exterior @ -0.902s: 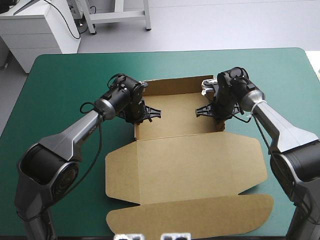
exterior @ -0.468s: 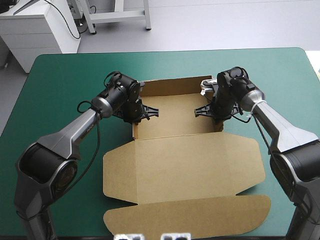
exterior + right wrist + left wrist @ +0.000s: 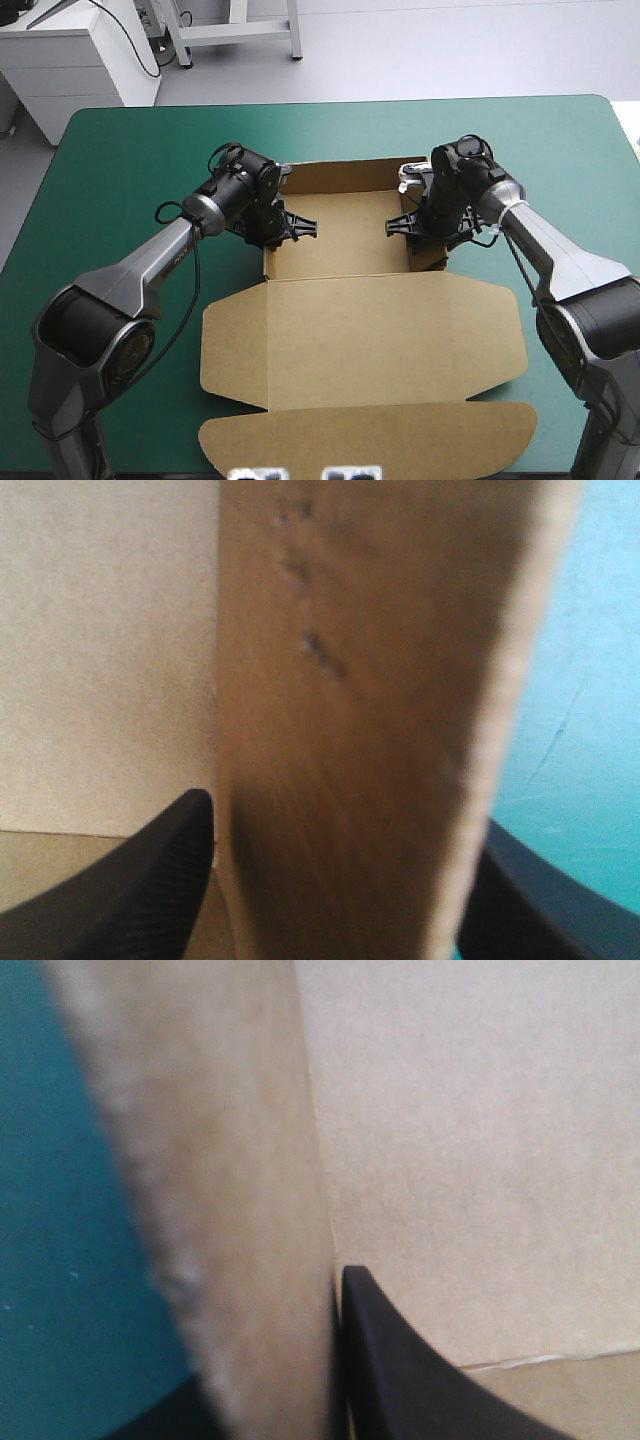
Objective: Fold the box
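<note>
One teal-green desk point(image 3: 120, 140) carries the box point(image 3: 360, 330) at centre: matte brown board, tray walls raised toward 12 o'clock, rounded lid flat toward 6. Black fingers point(image 3: 400, 1380) of the left gripper point(image 3: 283, 226) pinch its 9 o'clock wall, those of the right gripper point(image 3: 410, 225) open around its 3 o'clock wall.

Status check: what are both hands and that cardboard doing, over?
Left hand shut on box, left wall. Right hand opening around right wall. Lid flat, nothing in the way.
</note>
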Robot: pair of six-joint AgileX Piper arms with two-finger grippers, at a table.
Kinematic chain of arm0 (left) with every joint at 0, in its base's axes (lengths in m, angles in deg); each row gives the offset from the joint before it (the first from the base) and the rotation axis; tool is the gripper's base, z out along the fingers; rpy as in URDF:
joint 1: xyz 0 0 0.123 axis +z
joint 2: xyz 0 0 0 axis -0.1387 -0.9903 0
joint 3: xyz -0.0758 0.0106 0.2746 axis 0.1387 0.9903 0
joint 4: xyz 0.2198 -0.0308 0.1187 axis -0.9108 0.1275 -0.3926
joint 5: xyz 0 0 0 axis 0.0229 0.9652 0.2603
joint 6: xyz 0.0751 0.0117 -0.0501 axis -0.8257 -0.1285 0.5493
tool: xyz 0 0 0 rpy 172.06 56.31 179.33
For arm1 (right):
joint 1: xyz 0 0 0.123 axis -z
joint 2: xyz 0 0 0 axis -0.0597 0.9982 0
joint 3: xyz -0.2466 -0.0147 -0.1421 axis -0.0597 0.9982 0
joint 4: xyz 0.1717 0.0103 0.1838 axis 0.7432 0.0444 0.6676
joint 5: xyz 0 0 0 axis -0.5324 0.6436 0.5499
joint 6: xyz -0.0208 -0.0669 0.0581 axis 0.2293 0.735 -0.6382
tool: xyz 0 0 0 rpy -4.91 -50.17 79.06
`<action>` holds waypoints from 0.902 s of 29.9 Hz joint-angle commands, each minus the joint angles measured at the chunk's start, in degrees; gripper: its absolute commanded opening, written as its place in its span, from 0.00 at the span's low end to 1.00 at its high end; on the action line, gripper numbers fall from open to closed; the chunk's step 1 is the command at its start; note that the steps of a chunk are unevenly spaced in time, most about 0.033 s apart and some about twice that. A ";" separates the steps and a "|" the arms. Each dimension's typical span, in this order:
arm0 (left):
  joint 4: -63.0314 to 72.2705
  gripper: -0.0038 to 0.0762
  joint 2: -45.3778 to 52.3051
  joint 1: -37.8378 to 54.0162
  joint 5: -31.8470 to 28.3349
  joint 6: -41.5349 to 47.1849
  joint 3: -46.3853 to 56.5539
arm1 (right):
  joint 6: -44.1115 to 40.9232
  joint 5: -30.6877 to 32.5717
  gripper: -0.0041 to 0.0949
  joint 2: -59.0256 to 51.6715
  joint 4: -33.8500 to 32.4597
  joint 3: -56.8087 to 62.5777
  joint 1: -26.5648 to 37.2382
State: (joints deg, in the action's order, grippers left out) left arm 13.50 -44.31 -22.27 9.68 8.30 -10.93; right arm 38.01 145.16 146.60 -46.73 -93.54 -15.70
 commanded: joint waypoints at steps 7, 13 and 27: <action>-1.41 0.56 2.84 -0.20 5.25 -1.57 -2.22 | 0.29 -0.74 0.76 -3.03 0.02 -1.24 0.16; -1.88 0.59 2.84 -0.20 5.25 -1.57 -7.56 | 0.19 -3.18 0.77 -3.15 0.28 -1.87 0.16; 0.47 0.51 6.68 -0.20 5.35 -9.07 -28.04 | -0.74 3.66 0.77 -3.74 -2.55 -21.98 0.16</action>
State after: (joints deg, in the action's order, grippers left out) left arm 13.69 -43.49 -22.33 12.21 0.78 -34.63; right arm 37.17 147.34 146.60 -47.61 -111.69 -15.70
